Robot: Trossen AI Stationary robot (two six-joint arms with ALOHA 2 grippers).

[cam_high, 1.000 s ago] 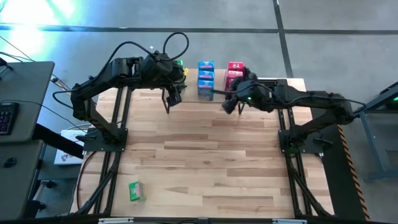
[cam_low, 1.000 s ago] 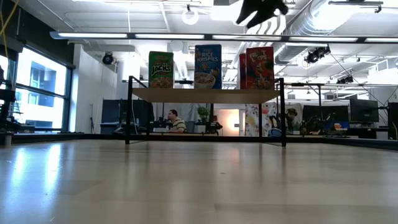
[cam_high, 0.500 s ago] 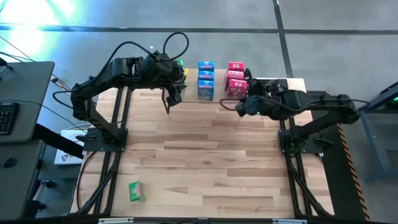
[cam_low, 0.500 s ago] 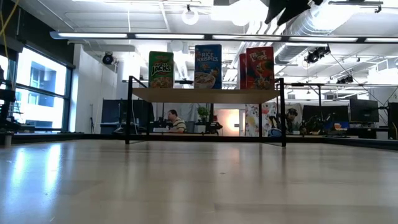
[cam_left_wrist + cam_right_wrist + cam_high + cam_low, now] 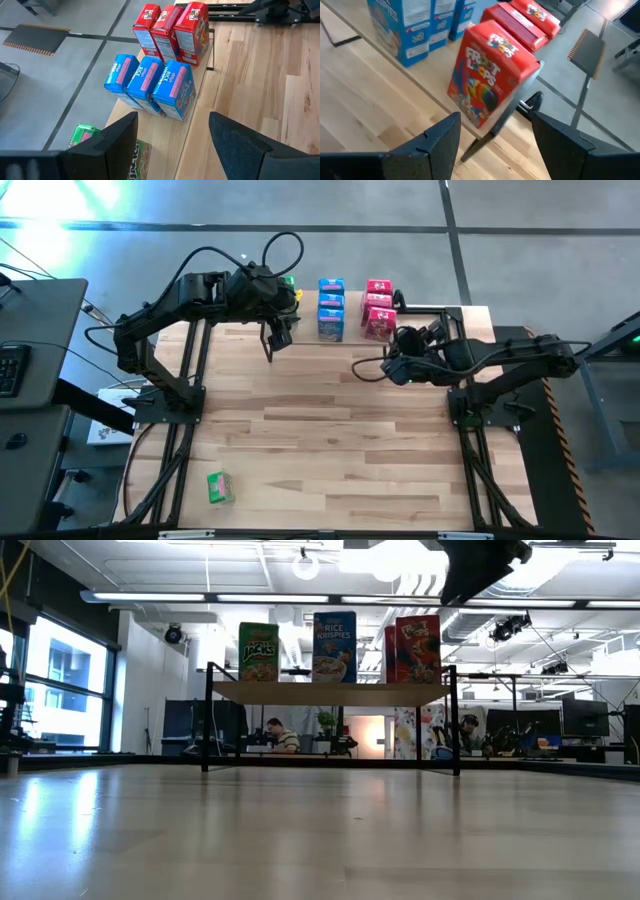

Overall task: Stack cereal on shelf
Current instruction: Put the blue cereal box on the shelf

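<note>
So the big wooden surface (image 5: pixel 320 430) is mostly bare planks, lots of open room through the middle and the near half. The shelf (image 5: pixel 330 692) sits along the far edge, stopping well short of the right corner, and its black leg shows at the shelf's right end.

Both arms are up by that far edge. The left gripper (image 5: pixel 272 340) hangs just in front of the shelf's left end, fingers spread apart with nothing between them. The right gripper (image 5: pixel 372 367) is over the surface a little way in front of the shelf's right end, also parted and holding nothing.

On the shelf: three blue boxes (image 5: pixel 150 85) in a tight row, three red boxes (image 5: pixel 172 30) beside them at the right end, the front one right at the shelf's lip, and green boxes (image 5: pixel 107 152) at the left end.

One green box (image 5: pixel 219 487) lies alone near the front left corner, well apart from everything.
</note>
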